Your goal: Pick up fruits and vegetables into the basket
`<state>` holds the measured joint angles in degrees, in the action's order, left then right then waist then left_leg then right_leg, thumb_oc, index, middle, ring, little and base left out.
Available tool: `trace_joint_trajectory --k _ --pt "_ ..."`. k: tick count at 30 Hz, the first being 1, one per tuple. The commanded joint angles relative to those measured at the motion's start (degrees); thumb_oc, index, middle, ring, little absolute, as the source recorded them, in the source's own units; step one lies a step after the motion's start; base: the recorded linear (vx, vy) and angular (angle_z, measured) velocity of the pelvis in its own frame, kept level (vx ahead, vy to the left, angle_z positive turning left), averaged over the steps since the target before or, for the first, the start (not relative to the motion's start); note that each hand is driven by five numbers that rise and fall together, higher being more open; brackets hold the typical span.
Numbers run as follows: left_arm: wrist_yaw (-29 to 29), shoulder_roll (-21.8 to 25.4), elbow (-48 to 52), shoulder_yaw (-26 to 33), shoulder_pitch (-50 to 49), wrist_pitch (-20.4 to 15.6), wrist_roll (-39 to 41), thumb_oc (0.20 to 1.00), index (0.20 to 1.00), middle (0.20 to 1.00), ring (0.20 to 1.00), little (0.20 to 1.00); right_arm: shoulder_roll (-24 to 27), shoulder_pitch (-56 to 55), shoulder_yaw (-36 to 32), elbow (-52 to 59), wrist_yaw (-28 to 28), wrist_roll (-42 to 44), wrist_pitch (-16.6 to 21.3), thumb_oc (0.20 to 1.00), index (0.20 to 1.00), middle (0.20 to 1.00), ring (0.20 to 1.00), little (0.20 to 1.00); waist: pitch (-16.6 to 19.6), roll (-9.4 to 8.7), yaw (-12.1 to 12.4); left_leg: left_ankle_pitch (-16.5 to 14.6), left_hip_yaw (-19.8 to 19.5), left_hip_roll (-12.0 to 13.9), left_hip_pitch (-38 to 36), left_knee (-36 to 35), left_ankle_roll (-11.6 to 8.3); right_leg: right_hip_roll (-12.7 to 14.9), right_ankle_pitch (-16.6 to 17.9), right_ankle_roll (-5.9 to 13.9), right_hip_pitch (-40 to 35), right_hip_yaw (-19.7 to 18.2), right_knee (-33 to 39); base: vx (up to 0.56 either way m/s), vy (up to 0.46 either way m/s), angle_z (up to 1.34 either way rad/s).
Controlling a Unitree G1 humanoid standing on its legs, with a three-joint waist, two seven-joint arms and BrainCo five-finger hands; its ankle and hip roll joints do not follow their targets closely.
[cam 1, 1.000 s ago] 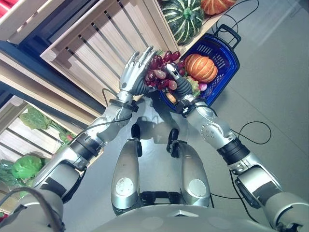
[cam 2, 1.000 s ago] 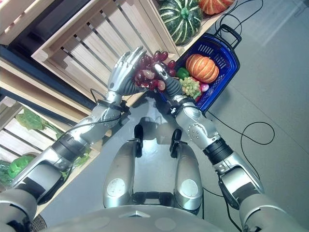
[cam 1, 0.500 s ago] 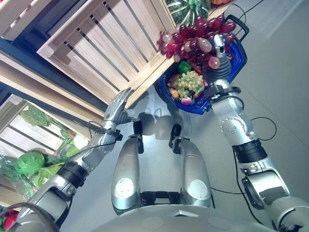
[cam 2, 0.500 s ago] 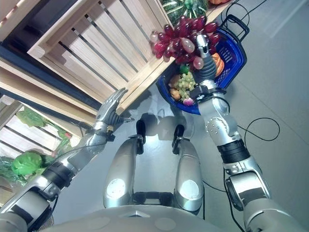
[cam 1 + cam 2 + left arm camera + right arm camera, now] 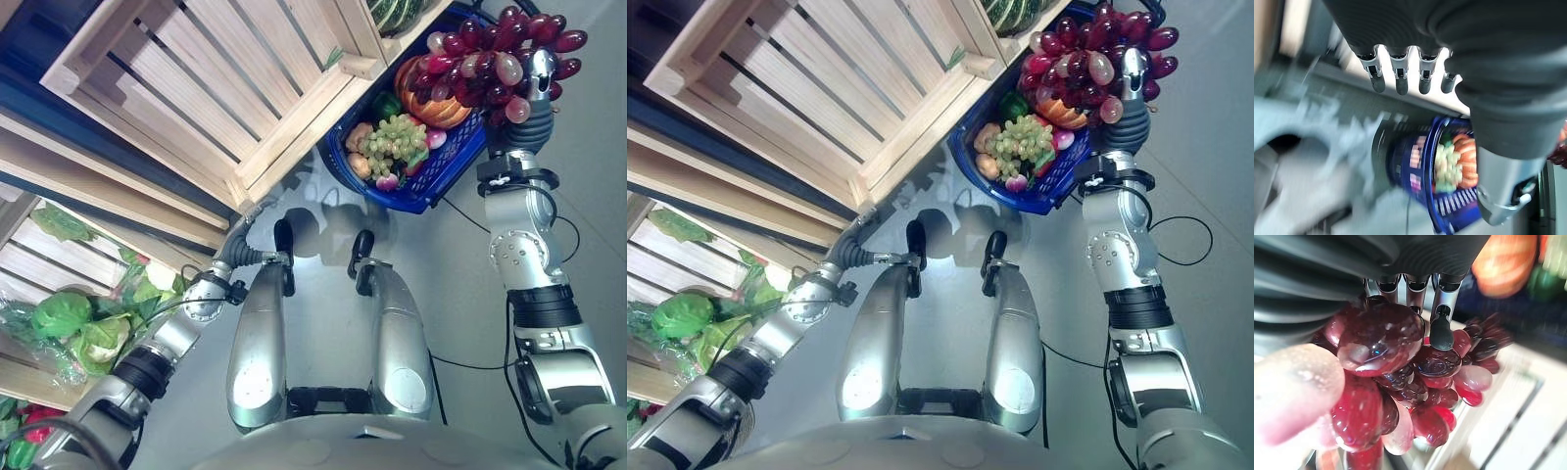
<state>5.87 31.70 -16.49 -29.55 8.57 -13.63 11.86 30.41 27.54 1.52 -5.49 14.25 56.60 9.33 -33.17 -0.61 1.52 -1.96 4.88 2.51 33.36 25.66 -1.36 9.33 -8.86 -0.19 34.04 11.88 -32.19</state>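
Note:
My right hand [image 5: 530,125] is shut on a bunch of red grapes [image 5: 490,57] and holds it up over the right rim of the blue basket [image 5: 432,187]. In the right wrist view its fingers [image 5: 1441,328] curl into the red grapes [image 5: 1400,382]. The basket stands on the floor and holds an orange pumpkin [image 5: 437,109], green grapes [image 5: 397,143], a green pepper [image 5: 387,104] and small fruits. My left hand [image 5: 249,217] hangs low beside the wooden crate's corner, well apart from the grapes. Its fingers [image 5: 1397,81] are straight and hold nothing.
A slatted wooden crate [image 5: 216,88] juts out at the upper left, close to the basket. A striped green squash [image 5: 396,12] lies on the shelf behind it. Leafy greens [image 5: 67,321] fill a lower shelf at the left. Grey floor spreads to the right.
The right hand has carried the red grapes rightward, from in front of the crate to over the basket. The left hand let go of the bunch and dropped down beside the crate.

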Motion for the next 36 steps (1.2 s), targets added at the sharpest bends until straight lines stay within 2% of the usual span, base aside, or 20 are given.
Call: trace_joint_trajectory --k 1,5,8,14,17,23,31,36 --pt "-4.5 -2.4 4.4 -2.6 -5.1 1.4 4.2 1.000 1.000 1.000 1.000 1.000 6.5 1.7 -4.2 1.5 1.6 -0.9 3.5 0.200 0.200 0.200 0.200 0.200 3.4 3.15 -1.0 -7.0 2.8 -1.3 -0.2 2.7 1.36 -3.3 -0.9 0.79 0.5 1.9 -1.0 0.06 -0.058 0.01" --pt "-5.6 -3.1 2.8 -5.0 -5.6 2.5 9.1 1.000 1.000 1.000 1.000 1.000 8.5 3.9 -3.9 -3.4 3.9 0.2 2.1 0.200 0.200 0.200 0.200 0.200 3.4 4.02 -0.7 -6.6 2.7 -1.3 3.0 2.8 1.21 -3.1 -1.5 0.74 4.2 1.6 -2.5 0.01 -0.033 0.01" --pt "-6.0 -4.0 1.0 -6.1 -5.4 2.7 11.6 1.000 1.000 1.000 1.000 1.000 8.9 5.9 -3.2 -8.6 3.2 2.8 0.4 0.200 0.200 0.200 0.200 0.200 3.4 4.90 -0.3 -6.2 2.4 -1.6 5.9 3.1 1.26 -2.7 -2.0 0.49 7.4 1.4 -4.3 0.00 -0.033 0.00" --pt "-5.9 -5.7 -0.4 -8.1 -3.9 2.8 13.9 1.000 1.000 1.000 1.000 1.000 10.2 11.0 -1.2 -19.7 1.4 6.6 -5.5 0.200 0.200 0.200 0.200 0.200 3.4 7.18 0.8 -5.3 1.7 -2.1 10.5 3.6 1.03 -2.0 -2.5 -0.15 12.4 1.4 -6.4 0.00 -0.012 0.03" --pt "-5.9 -6.1 -0.6 -8.8 -3.3 3.2 14.6 1.000 1.000 1.000 1.000 1.000 10.6 12.9 -0.3 -23.6 0.0 7.5 -6.7 0.200 0.200 0.200 0.200 0.200 3.4 8.02 1.3 -4.9 1.3 -2.2 12.2 3.8 1.01 -1.7 -2.7 -0.31 14.4 1.4 -7.5 0.00 -0.019 0.10" --pt "-6.1 -6.9 -1.4 -9.8 -2.3 3.0 16.6 1.000 1.000 1.000 1.000 1.000 12.5 17.8 2.9 -31.7 -1.8 3.9 -11.8 0.200 0.200 0.200 0.200 0.200 3.4 9.80 2.6 -4.0 0.6 -2.2 16.9 4.1 1.08 -0.8 -2.7 -0.48 19.9 1.7 -9.4 -0.01 -0.015 0.09" --pt "-5.2 -7.4 -2.3 -10.9 -1.2 1.7 17.0 1.000 1.000 1.000 1.000 1.000 14.2 23.1 7.5 -42.2 -4.1 0.0 -17.3 0.200 0.200 0.200 0.200 0.200 3.4 11.22 4.3 -3.0 -0.5 -2.1 22.3 4.6 1.33 0.1 -2.6 -0.60 25.6 1.8 -11.4 -0.01 -0.017 0.04" --pt "-4.6 -8.1 -3.3 -11.3 -0.6 0.2 16.9 1.000 1.000 1.000 1.000 1.000 14.0 25.0 8.2 -46.2 -5.4 2.4 -17.7 0.200 0.200 0.200 0.200 0.200 3.4 11.96 4.8 -3.0 -1.1 -2.4 25.0 5.3 1.56 0.4 -2.7 -0.66 28.5 1.6 -13.0 0.00 -0.002 0.05"
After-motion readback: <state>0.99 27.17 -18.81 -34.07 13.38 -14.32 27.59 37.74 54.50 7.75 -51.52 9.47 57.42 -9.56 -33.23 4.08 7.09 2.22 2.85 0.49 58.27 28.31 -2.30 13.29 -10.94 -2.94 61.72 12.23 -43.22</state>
